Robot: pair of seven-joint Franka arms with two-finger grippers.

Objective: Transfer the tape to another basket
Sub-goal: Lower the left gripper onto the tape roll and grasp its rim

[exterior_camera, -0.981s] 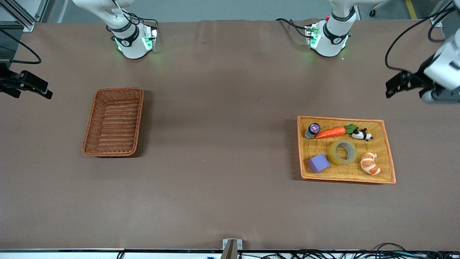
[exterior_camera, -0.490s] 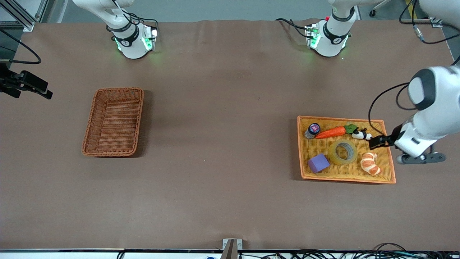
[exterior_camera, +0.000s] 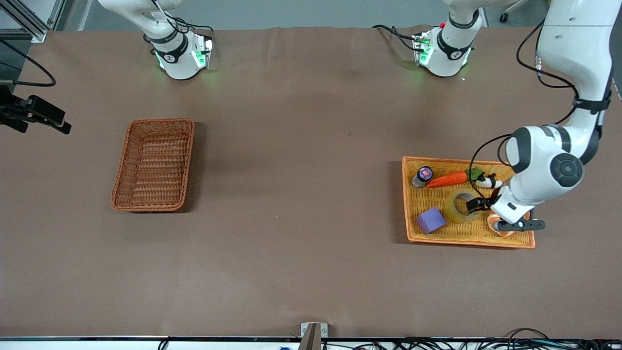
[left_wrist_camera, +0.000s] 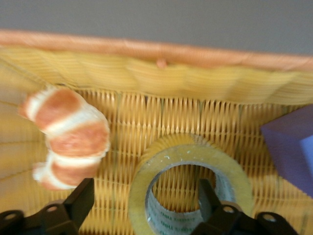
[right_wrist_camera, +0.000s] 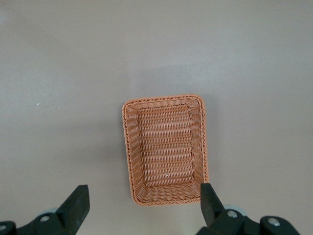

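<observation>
The tape [exterior_camera: 456,208], a yellowish ring with a grey core, lies flat in the flat orange-yellow tray [exterior_camera: 486,163]. My left gripper [exterior_camera: 477,206] is open and low over it. In the left wrist view, the left gripper [left_wrist_camera: 145,199] straddles the wall of the tape [left_wrist_camera: 168,155]: one finger is above the hole, the other outside toward the croissant toy [left_wrist_camera: 73,127]. The reddish-brown wicker basket [exterior_camera: 153,165] stands empty toward the right arm's end of the table. My right gripper [exterior_camera: 62,127] waits open in the air near that end, and its own wrist view [right_wrist_camera: 142,205] shows the basket [right_wrist_camera: 166,152].
The tray also holds a purple block [exterior_camera: 430,219], a carrot toy [exterior_camera: 447,179], a panda toy [exterior_camera: 487,182], a small jar [exterior_camera: 423,175] and the croissant toy [exterior_camera: 500,228], partly under my left hand. The tray's raised rim [left_wrist_camera: 146,49] runs some way from the tape.
My left arm has swung in from the table's end and come down over the tray, just above the tape. The right arm has not moved.
</observation>
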